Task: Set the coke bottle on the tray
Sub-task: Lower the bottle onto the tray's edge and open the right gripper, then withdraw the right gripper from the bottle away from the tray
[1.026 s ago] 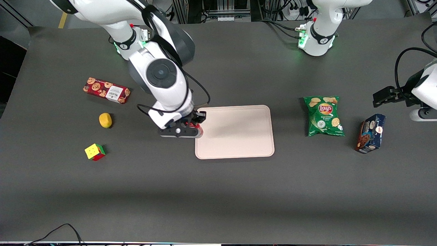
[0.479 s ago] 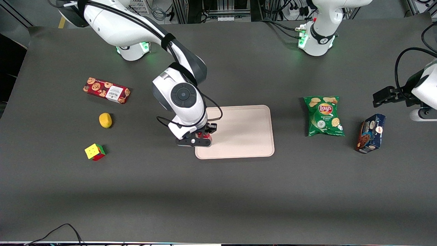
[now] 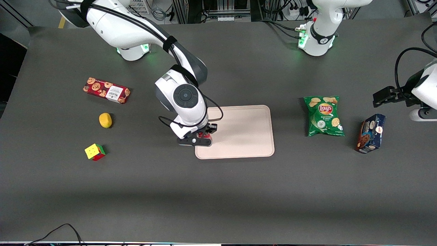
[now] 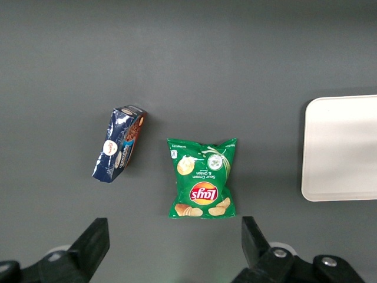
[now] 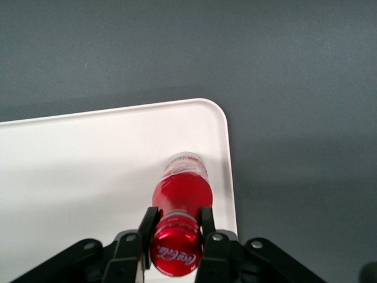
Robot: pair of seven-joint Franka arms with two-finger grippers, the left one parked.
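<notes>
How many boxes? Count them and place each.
2. The cookie box lies toward the working arm's end, the blue box toward the parked arm's end. The gripper, over the tray, holds the bottle.

The coke bottle (image 5: 181, 194) is held upright between the closed fingers of the gripper (image 3: 199, 138), over the tray (image 3: 245, 136) at its edge toward the working arm's end, near the corner nearer the front camera.
</notes>
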